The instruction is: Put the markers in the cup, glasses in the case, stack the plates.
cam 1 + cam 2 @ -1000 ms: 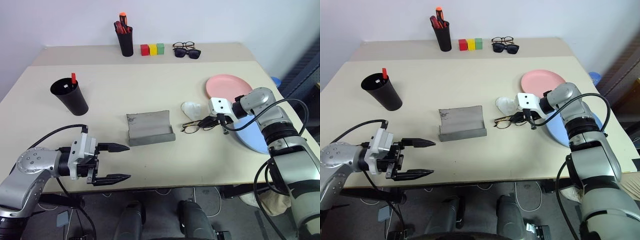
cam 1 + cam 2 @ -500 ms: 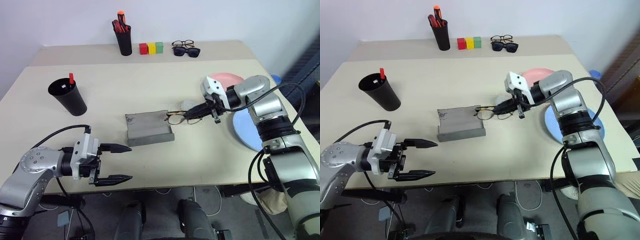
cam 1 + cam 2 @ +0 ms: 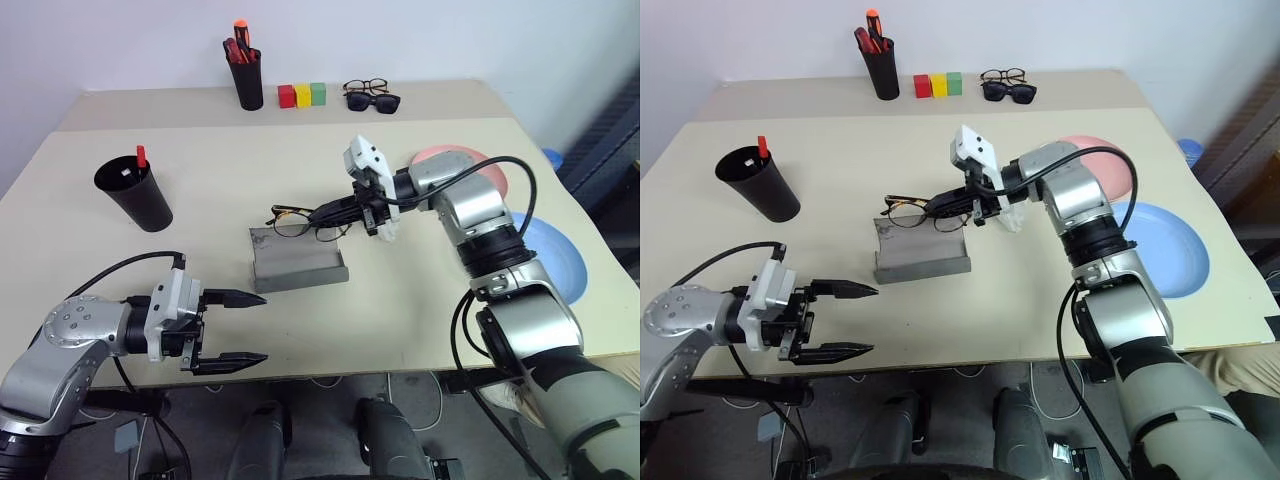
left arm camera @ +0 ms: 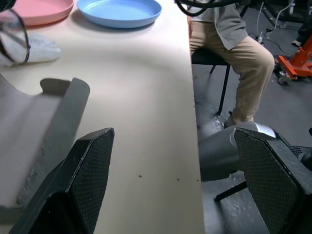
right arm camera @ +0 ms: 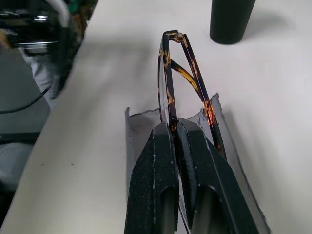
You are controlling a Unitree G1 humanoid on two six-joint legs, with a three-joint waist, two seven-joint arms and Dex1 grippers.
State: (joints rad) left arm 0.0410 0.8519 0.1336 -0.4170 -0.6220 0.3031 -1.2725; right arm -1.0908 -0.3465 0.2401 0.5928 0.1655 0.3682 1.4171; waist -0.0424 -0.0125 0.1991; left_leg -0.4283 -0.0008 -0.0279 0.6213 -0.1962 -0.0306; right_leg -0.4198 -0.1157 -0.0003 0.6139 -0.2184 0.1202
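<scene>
My right gripper (image 3: 326,213) is shut on the glasses (image 3: 290,220), thin dark-rimmed spectacles with amber-flecked arms, and holds them in the air just above the open grey case (image 3: 298,262). The right wrist view shows both fingers (image 5: 161,161) pinched on the frame (image 5: 183,78), with the case (image 5: 139,141) below. The black cup (image 3: 136,195) stands at the table's left, and a red-capped marker (image 3: 141,157) sticks out of it. The pink plate (image 3: 478,163) and the blue plate (image 3: 553,255) lie apart on the right. My left gripper (image 3: 243,327) hovers open near the front edge, holding nothing.
At the back stand a narrow black pen pot (image 3: 247,78), three coloured blocks (image 3: 303,96) and black sunglasses (image 3: 375,104). A white cloth (image 4: 30,48) lies by the case. A seated person's leg (image 4: 239,46) is beyond the table's right edge.
My right gripper has lifted the glasses off the table beside the plates and carried them left to above the case, uncovering the blue plate. The left gripper has stayed put.
</scene>
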